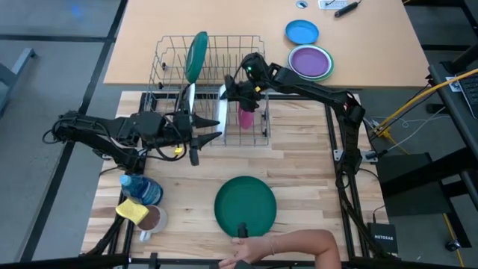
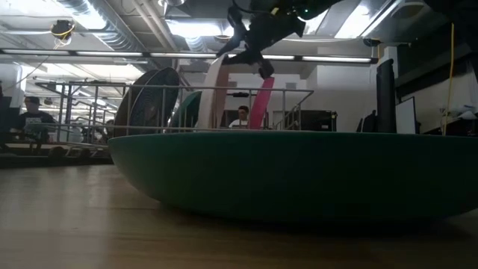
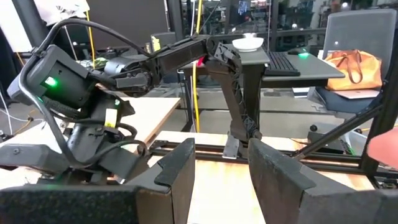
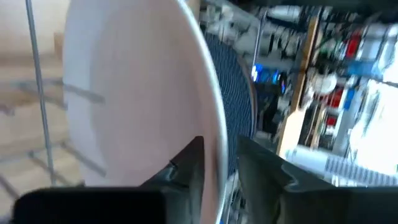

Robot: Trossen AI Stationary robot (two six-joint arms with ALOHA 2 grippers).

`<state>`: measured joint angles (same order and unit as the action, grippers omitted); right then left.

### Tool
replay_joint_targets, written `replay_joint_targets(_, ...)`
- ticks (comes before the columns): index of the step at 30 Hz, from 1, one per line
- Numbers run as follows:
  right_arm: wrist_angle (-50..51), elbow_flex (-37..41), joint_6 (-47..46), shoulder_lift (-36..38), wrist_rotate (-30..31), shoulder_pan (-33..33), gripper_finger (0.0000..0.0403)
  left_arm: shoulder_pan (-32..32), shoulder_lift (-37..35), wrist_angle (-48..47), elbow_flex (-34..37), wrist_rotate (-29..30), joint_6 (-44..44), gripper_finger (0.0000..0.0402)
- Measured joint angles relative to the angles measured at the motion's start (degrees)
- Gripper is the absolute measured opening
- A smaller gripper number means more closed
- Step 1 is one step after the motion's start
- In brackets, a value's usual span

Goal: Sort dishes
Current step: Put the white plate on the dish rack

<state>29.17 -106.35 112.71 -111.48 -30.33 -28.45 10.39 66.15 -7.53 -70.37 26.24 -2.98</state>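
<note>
A wire dish rack (image 1: 213,90) stands at the table's far middle. Standing on edge in its slots are a green plate (image 1: 198,54), two white plates (image 1: 190,99) (image 1: 222,108) and a pink dish (image 1: 246,118). My right gripper (image 1: 233,96) reaches over the rack from the right, open. Its fingers stand on either side of the upper rim (image 4: 219,143) of the right-hand white plate (image 4: 137,93). My left gripper (image 1: 213,131) hovers level by the rack's near left corner, open and empty (image 3: 221,168). A large green dish (image 1: 245,205) lies flat near the table's front edge. My right gripper has one finger (image 4: 186,168) on each side of the white plate's rim, coming down at a slant from the right. A gap shows beside the rim, and I cannot tell whether either finger touches it. The plate stands on edge in the rack.
A person's hand (image 1: 287,245) rests at the green dish's near rim. A blue bottle (image 1: 142,188), a yellow sponge (image 1: 132,211) and a brown mug (image 1: 154,219) sit at the near left. A blue dish (image 1: 302,32) and a purple dish (image 1: 311,61) lie on the far table.
</note>
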Motion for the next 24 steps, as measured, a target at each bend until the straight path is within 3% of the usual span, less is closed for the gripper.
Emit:
replay_joint_targets(10, -0.4, 0.1, -0.6, 0.0, 14.7, 2.0, 0.0146, 0.0, 0.0, 0.0, 0.0, 0.0, 0.2, 0.0139)
replay_joint_targets(14, -0.2, 0.1, -3.0, 0.0, 21.0, 3.1, 0.0149, 0.0, 0.0, 0.0, 0.0, 0.0, 1.8, 0.0139)
replay_joint_targets(24, -0.4, 0.2, -9.6, -0.1, 29.2, 7.9, 0.0149, 0.0, 0.0, 0.0, 0.0, -0.1, 4.2, 0.0139)
